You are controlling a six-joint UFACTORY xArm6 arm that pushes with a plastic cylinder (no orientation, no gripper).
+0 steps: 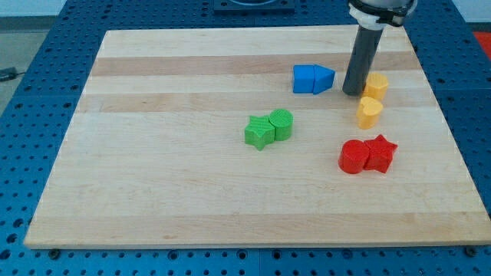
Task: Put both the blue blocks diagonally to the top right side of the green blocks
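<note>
Nearest the view's bottom: a red cylinder [352, 158] touching a red star [380, 152], low on the right of the wooden board [153, 192]. Just above them, a yellow block [369, 112], heart-like in outline, and a second yellow block [377, 84] of hexagonal shape directly above it, the two close together or just touching.

At mid-board: a green star [260, 132] pressed against a green cylinder [281, 123], the star on the view's left.

Up and to the right of the greens: a blue cube [306, 78] joined to a blue wedge-like block [324, 79], shape of the second not fully clear. Both clearly apart from the green pair.

No fingers on this rig, so nothing to spread or pinch: only a straight dark rod. My tip [353, 93] down at board level, between the blue pair and the upper yellow block, just right of the blue wedge-like block and seemingly hard against the yellow one; actual contact with either not certain.

Progress, as a judgement: largely done. Both blues together, already above and right of the greens, on a fair diagonal. Left, if anything: a small trim of the pair's position, then clearing off without nudging blue or yellow.
</note>
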